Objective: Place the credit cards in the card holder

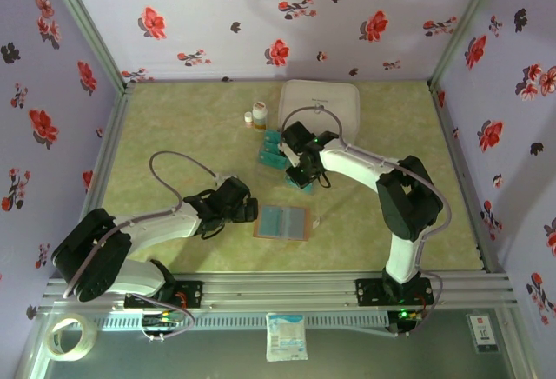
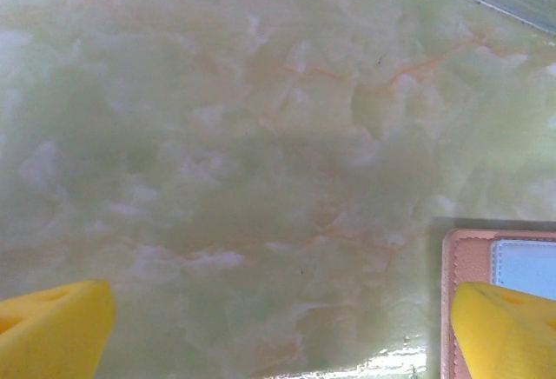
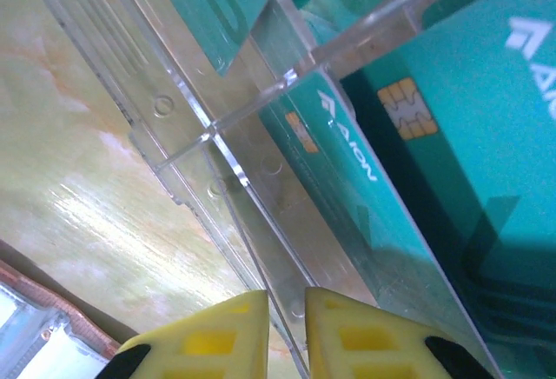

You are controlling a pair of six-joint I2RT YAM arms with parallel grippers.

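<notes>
The card holder [image 1: 281, 222] lies open and flat at front centre, brown-edged with a pale blue-grey inside. Its corner [image 2: 521, 262] shows under one yellow finger of my left gripper [image 2: 278, 335], which is wide open over bare table just left of it [image 1: 252, 209]. Teal credit cards [image 3: 486, 136] stand in a clear plastic tray [image 3: 174, 118] farther back [image 1: 276, 151]. My right gripper [image 3: 287, 331] is down at the tray [image 1: 300, 175], its fingertips nearly together astride a thin clear tray wall. Whether they pinch it is unclear. A card [image 3: 347, 153] leans just beyond the right finger.
A large white zipped case [image 1: 321, 105] lies at the back, with two small bottles [image 1: 259, 114] to its left. The card holder's edge [image 3: 35, 327] lies near the tray. Flowered walls enclose the table on three sides. A tape roll [image 1: 69, 337] lies off the table's front.
</notes>
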